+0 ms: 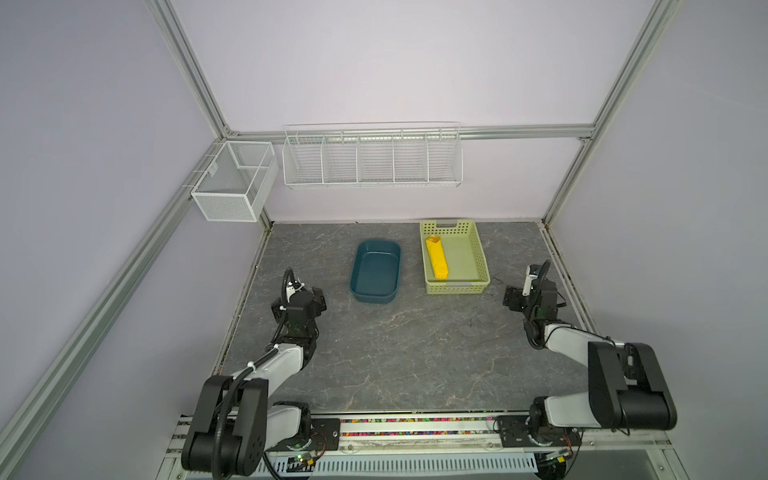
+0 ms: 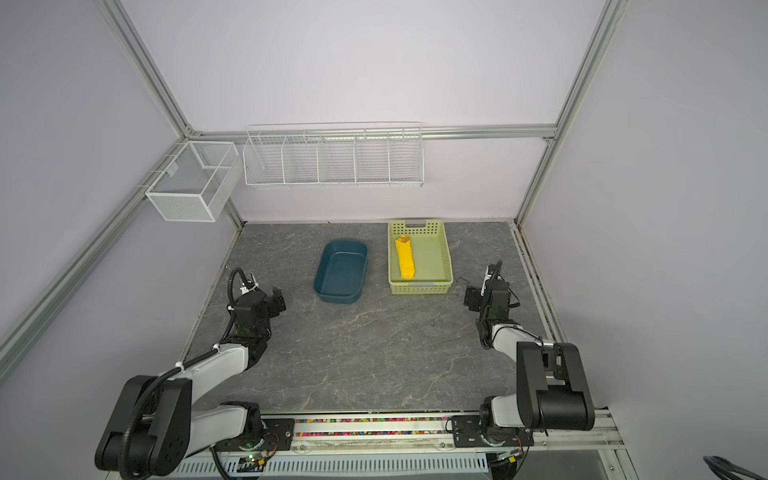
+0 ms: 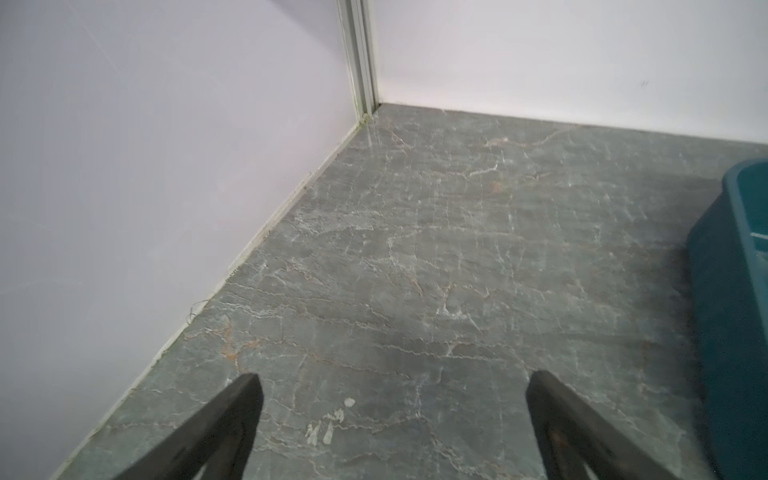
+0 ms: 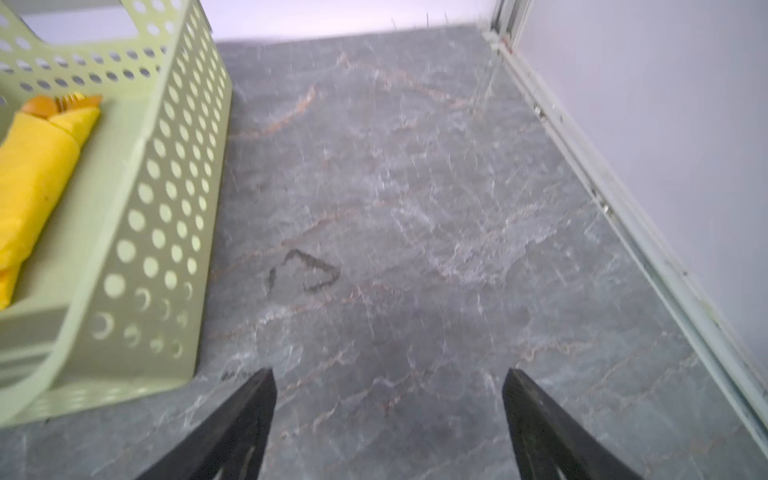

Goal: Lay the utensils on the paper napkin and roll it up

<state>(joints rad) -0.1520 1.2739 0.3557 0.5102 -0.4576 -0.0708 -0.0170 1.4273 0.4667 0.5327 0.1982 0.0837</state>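
Note:
The paper napkin (image 1: pixel 437 259) (image 2: pixel 405 257) (image 4: pixel 33 174) is a bright yellow roll lying inside the pale green perforated basket (image 1: pixel 478 257) (image 2: pixel 447 257) (image 4: pixel 166 187) at the back right. The orange tips of the utensils (image 4: pixel 58 104) stick out of the roll's far end; the rest of them is hidden inside. My left gripper (image 1: pixel 318 301) (image 2: pixel 276 301) (image 3: pixel 395 376) hovers open and empty over bare table at the left. My right gripper (image 1: pixel 513 297) (image 2: pixel 471 299) (image 4: pixel 390 372) stands open and empty just right of the basket's near corner.
A dark teal tub (image 1: pixel 374 297) (image 2: pixel 338 297) (image 3: pixel 731 291), with nothing in it, stands left of the basket. On the back wall hangs a white wire rack (image 1: pixel 372 158), and on the left wall a mesh box (image 1: pixel 232 183). Walls close both sides of the grey marbled table (image 1: pixel 395 353).

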